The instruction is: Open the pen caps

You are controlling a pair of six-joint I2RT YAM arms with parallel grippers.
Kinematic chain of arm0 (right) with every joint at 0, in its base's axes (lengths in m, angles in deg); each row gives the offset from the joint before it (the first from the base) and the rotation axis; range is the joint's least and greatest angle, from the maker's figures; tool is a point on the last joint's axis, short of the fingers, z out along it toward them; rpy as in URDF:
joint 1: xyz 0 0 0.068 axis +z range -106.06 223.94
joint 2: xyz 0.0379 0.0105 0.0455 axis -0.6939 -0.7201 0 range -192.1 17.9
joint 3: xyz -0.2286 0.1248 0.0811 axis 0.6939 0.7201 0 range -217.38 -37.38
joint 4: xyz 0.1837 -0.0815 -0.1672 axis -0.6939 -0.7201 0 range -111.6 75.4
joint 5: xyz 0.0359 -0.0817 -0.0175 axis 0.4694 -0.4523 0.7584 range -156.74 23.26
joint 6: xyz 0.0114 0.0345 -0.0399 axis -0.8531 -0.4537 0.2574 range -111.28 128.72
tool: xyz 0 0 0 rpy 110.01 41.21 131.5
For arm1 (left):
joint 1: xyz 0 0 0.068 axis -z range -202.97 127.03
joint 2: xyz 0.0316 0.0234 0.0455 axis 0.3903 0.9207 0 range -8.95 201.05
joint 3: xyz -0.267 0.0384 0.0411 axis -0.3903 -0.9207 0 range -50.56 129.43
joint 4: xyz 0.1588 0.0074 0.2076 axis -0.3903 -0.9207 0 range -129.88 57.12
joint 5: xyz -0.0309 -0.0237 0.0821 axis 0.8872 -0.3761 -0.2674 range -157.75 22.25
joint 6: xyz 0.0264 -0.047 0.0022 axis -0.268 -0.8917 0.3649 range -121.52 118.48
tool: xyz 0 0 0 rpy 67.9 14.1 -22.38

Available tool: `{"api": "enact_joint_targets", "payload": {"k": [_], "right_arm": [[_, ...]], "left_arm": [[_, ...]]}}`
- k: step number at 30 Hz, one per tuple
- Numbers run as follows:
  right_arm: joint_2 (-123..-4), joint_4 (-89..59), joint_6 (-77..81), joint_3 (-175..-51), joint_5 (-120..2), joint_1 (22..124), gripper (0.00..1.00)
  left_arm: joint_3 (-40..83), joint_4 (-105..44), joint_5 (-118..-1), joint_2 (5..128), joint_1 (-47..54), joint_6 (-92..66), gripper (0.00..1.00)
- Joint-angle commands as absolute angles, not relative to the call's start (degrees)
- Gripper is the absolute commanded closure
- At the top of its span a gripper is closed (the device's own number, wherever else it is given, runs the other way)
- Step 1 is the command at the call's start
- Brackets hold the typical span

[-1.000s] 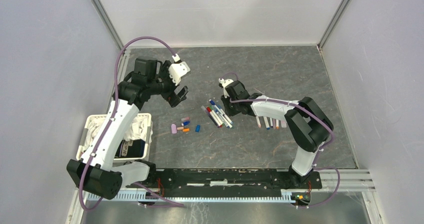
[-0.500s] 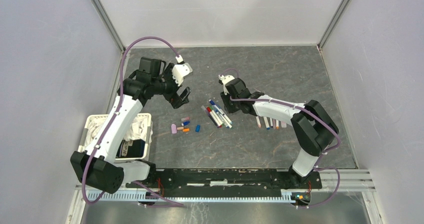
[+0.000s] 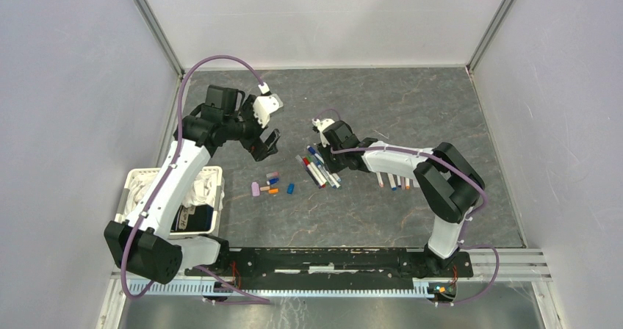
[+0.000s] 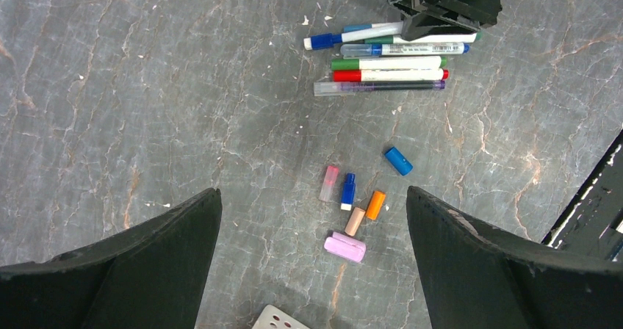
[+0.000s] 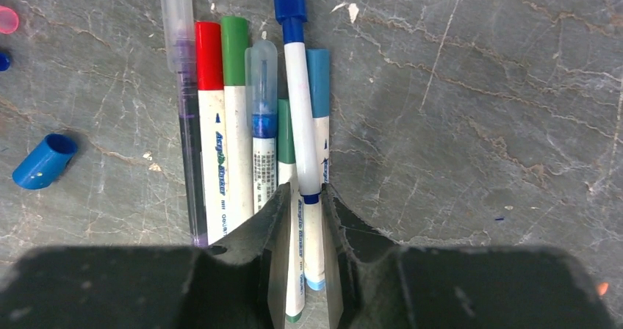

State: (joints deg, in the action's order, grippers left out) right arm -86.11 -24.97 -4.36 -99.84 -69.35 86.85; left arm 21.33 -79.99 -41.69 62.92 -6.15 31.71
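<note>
Several pens [image 3: 319,169] with white barrels lie side by side at mid-table. My right gripper [image 3: 328,151] is low over their far ends. In the right wrist view its fingers [image 5: 273,219] are slightly apart above the white barrels of the green-capped pen [image 5: 285,134] and the light-blue-capped pen [image 5: 318,79]. The tail of a dark-blue-capped pen [image 5: 294,64] ends at the fingertips. Loose pen caps [image 4: 353,211] in pink, dark blue, orange, tan and lilac, plus a blue cap [image 4: 397,161], lie left of the pens. My left gripper [image 4: 312,193] hangs wide open above them, holding nothing.
More white pens [image 3: 397,181] lie in a row under my right forearm. A white basket [image 3: 139,178] holding cloth stands at the table's left edge; its corner [image 4: 279,318] shows below my left gripper. The black base rail [image 3: 330,259] runs along the front.
My right gripper has shifted a little left along the pens. My left gripper moved slightly right early in the second and has stayed wide open.
</note>
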Motion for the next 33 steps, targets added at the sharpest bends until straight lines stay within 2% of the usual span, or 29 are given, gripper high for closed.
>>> {"api": "enact_joint_targets", "payload": {"k": [1, 13, 19, 33], "right_arm": [[-86.6, -25.1, -3.5, -99.2, -72.7, 86.4, 0.78], [-82.5, -23.7, -2.6, -91.4, -73.6, 84.4, 0.8], [-81.1, -23.5, -2.0, -89.1, -71.7, 84.4, 0.76], [-75.2, -28.4, 0.6, -95.1, -68.9, 83.5, 0.71]], "left_arm": [[21.0, -79.9, -40.7, 62.9, -6.4, 30.5, 0.0], [20.7, -80.3, -39.4, 62.9, -6.4, 30.6, 0.0], [20.9, -81.1, -38.7, 62.9, -6.4, 31.1, 0.0], [21.0, -82.4, -37.7, 62.6, -6.4, 31.8, 0.0]]}}
